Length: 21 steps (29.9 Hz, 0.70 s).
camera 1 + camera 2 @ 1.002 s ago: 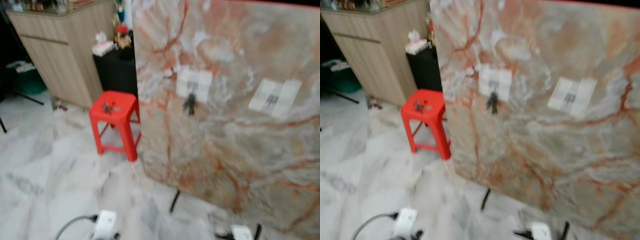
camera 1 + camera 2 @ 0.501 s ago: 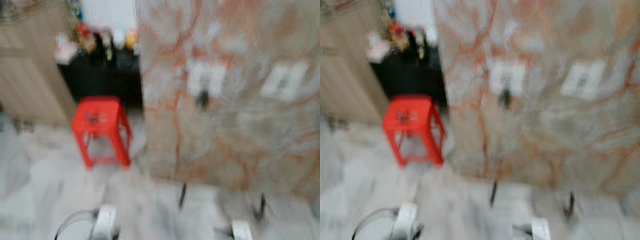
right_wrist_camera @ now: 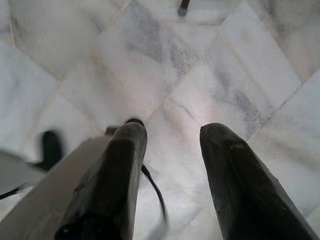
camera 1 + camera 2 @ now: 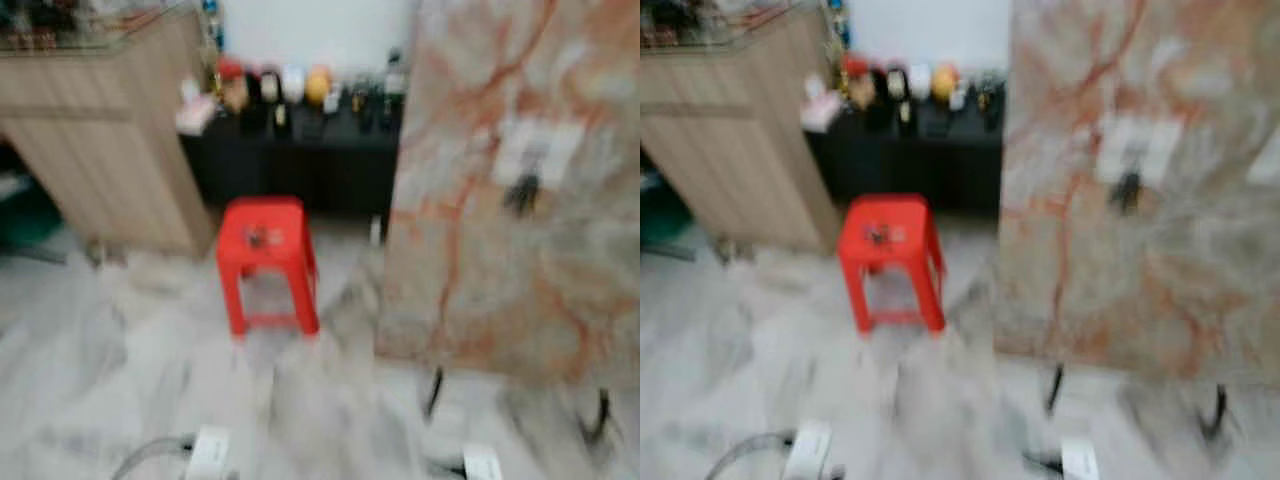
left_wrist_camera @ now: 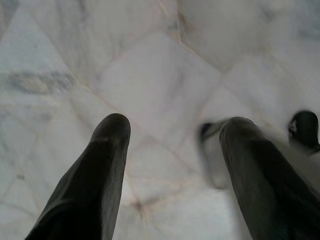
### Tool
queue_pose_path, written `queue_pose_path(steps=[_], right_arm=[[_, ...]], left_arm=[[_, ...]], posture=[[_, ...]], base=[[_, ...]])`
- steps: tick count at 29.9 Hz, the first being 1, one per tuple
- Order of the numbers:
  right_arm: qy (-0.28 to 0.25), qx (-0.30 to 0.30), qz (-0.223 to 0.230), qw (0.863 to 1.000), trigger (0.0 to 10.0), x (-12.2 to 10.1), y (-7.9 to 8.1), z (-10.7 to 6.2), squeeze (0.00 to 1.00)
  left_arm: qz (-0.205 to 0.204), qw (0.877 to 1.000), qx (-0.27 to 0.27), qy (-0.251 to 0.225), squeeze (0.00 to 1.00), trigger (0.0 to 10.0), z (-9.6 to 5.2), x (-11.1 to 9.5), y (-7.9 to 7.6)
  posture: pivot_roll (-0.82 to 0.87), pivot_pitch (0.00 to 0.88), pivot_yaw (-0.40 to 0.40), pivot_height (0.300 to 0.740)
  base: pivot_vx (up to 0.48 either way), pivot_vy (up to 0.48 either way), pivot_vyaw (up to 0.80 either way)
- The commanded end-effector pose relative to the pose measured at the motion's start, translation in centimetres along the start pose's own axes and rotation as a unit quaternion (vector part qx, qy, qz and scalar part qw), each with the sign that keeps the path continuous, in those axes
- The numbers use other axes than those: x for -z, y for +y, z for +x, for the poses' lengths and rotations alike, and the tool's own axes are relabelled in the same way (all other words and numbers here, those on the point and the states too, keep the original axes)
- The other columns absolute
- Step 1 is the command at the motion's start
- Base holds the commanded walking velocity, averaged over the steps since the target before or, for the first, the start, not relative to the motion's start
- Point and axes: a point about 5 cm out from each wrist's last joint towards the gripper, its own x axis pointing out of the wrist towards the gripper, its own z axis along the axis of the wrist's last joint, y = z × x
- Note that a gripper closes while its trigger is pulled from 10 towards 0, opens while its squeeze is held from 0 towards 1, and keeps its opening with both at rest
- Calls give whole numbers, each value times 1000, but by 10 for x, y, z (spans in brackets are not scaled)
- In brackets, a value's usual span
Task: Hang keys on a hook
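The whole view has swung since a second ago: the marble board [image 4: 520,200] now sits at the right edge of the head views instead of filling most of them, and the red stool [image 4: 265,262] has come toward the middle. That is the camera turning, not the things moving. The picture is blurred.

A dark bunch of keys [image 4: 522,192] hangs on the board, just under a pale square patch [image 4: 540,150] stuck to its face. The hook itself is too blurred to make out. A second small dark cluster, perhaps more keys [image 4: 257,237], lies on the seat of the stool, but I cannot tell what it is. The board stands on thin black legs [image 4: 432,392] on the pale marble floor [image 4: 120,360].

Behind the stool is a low black cabinet [image 4: 300,165] with small bottles and jars [image 4: 290,88] along its top, and to the left a wooden cabinet [image 4: 100,150].

The left gripper [image 5: 172,135] hangs over the floor tiles, its two black fingers spread wide with nothing between them. The right gripper [image 3: 172,132] also points down at the tiles, fingers apart and empty. A thin black cable [image 3: 155,192] runs across the floor beneath it.
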Motion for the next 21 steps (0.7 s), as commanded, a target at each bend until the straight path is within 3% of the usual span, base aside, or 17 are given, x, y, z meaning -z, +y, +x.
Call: queue_pose_path(steps=[1,21], right_arm=[[-10,-9,3,1000,10000,-6,7,1,0],[-13,-10,4,1000,10000,-7,8,1,0]], left_arm=[[-3,1000,-15,6,0,10000,-1,3,10],[-11,1000,-21,8,0,10000,-1,5,13]], posture=[[-69,0,-28,740],[-64,40,-29,740]], base=[[0,480,0],[0,477,0]])
